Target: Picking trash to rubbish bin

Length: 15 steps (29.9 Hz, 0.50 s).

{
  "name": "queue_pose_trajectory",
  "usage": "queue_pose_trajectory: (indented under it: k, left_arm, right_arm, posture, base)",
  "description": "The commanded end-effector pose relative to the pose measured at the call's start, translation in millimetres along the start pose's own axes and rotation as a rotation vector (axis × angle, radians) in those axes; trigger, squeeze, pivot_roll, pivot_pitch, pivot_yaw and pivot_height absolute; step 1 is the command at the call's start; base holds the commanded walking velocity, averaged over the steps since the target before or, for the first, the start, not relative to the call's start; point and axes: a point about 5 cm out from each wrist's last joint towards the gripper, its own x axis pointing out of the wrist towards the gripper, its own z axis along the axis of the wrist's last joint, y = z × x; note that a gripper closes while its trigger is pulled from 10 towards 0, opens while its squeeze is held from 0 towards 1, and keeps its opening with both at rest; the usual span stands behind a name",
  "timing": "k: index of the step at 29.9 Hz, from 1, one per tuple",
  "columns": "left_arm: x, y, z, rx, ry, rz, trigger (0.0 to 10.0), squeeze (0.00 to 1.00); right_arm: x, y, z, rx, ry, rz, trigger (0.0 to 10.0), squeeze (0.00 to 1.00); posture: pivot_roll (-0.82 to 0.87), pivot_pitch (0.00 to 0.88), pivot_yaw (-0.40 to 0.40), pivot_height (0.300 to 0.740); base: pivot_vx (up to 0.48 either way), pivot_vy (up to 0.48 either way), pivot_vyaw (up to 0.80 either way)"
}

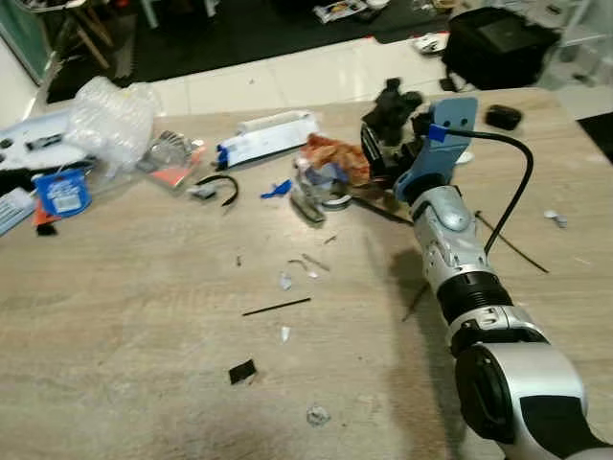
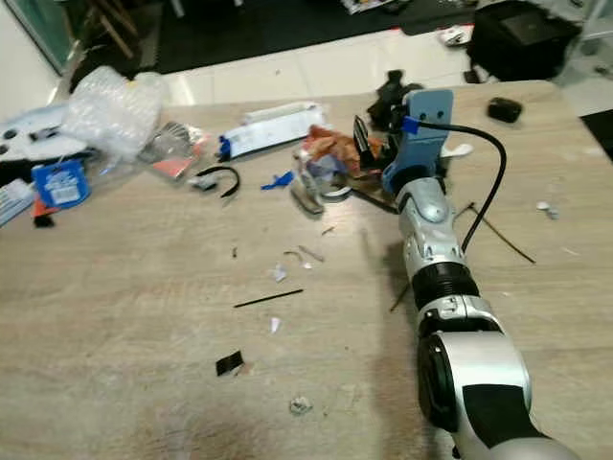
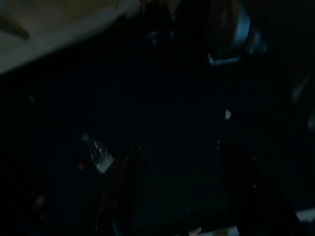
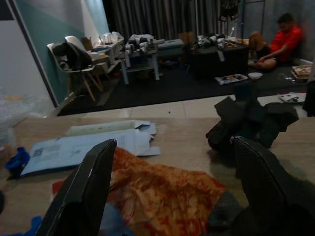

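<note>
A pale wood-grain desk (image 1: 115, 316) is carrying scattered litter. At ten o'clock a bubble-wrap bag (image 1: 110, 117) is lying beside a blue tag (image 1: 63, 192). Toward twelve o'clock a flattened white box (image 1: 270, 134) is resting just behind a crumpled orange wrapper (image 1: 335, 155). A black curved strip (image 1: 222, 184) is sitting left of the wrapper. Near centre a thin black stick (image 1: 276, 307) is lying, with a black scrap (image 1: 241, 371) at six o'clock.

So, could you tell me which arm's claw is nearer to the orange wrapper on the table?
Right. The right claw hovers open just over the orange wrapper; the left arm is moving in the dark below the table.
</note>
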Motion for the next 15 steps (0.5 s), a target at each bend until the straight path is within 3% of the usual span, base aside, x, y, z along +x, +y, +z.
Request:
queue_pose_trajectory:
  k: [1, 15]
  left_arm:
    - [-11.6, 6.5, -23, -0.015, 0.065, 0.019, 10.0, 0.00]
    - [-7.1, 5.3, -12, 0.005, 0.027, 0.007, 10.0, 0.00]
  right_arm:
    - [0.9, -7.3, 3, 0.002, -0.009, -0.037, 10.0, 0.00]
    - [0.1, -38.5, 17, -0.096, -0.031, -0.146, 10.0, 0.00]
  posture:
    - [0.05, 0.457, 0.153, 0.740]
    - [0.03, 0.461, 0.157, 0.740]
  base:
    - [0.000, 0.000, 0.00]
    - [0.000, 0.000, 0.00]
